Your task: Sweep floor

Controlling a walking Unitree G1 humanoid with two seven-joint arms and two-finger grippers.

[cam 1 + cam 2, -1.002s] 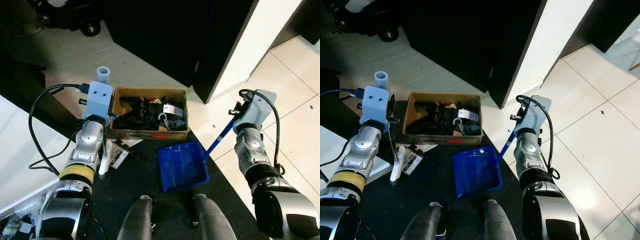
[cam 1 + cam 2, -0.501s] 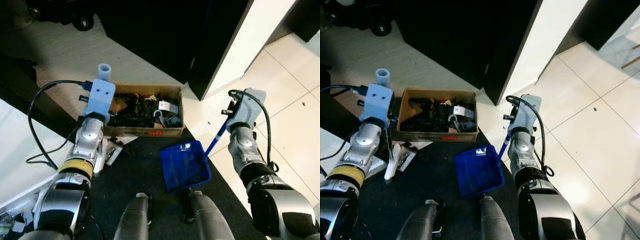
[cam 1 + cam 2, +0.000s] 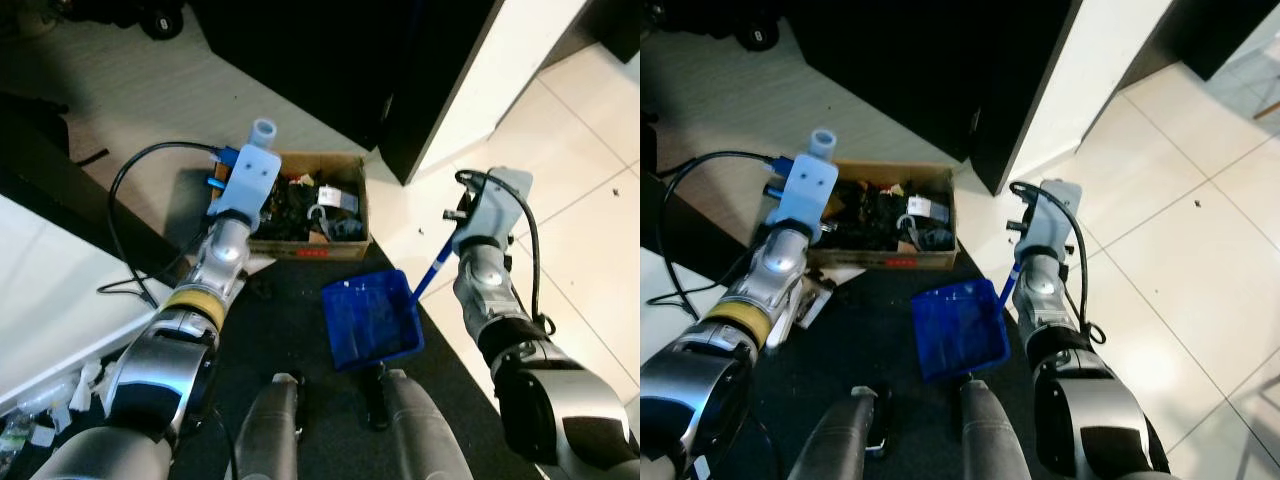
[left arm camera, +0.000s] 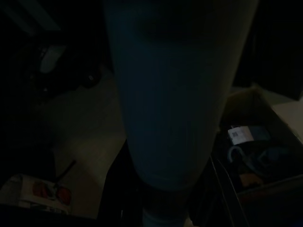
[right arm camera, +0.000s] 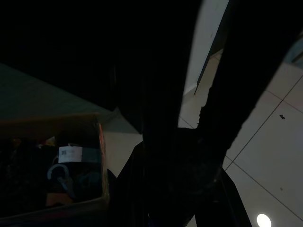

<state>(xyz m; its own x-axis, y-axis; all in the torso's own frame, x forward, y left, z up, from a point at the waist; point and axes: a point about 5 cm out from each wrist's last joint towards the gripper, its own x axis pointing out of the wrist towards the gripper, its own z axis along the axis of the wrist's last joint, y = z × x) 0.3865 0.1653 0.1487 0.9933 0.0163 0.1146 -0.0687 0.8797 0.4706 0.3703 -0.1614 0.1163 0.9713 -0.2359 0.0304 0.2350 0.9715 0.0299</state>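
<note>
Nearest the camera, the robot's two grey legs (image 3: 275, 430) are seen standing on a black mat (image 3: 270, 335). Just ahead of the feet, a blue dustpan (image 3: 370, 320) rests on that mat, tilted slightly, with its pan empty as far as can be made out. Its blue handle (image 3: 433, 272) slopes up and to the right to the right gripper (image 3: 457, 232), by which it appears to be held; whether those fingers are pressed onto the handle cannot be told, since they are hidden behind the wrist housing and the right wrist view is almost black.

On the left, the silver left arm is stretched forward over the mat's edge, a black cable (image 3: 130, 215) looping from its wrist. The left gripper (image 3: 790, 255) is hidden below its pale blue wrist block, and its finger state cannot be told. In the left wrist view a pale, broad shaft (image 4: 175, 94) is seen running along the frame in deep shade. Some white and black scraps (image 3: 815, 290) lie on the floor just beside this arm.

Beyond the dustpan, a shallow cardboard box (image 3: 345, 245) sits on the floor, packed with dark cables and small items (image 3: 310, 205), a white tag among them. Farther off, a black cabinet (image 3: 330, 70) and a white panel (image 3: 480, 90) are seen, with pale floor tiles (image 3: 580, 210) to the right.
</note>
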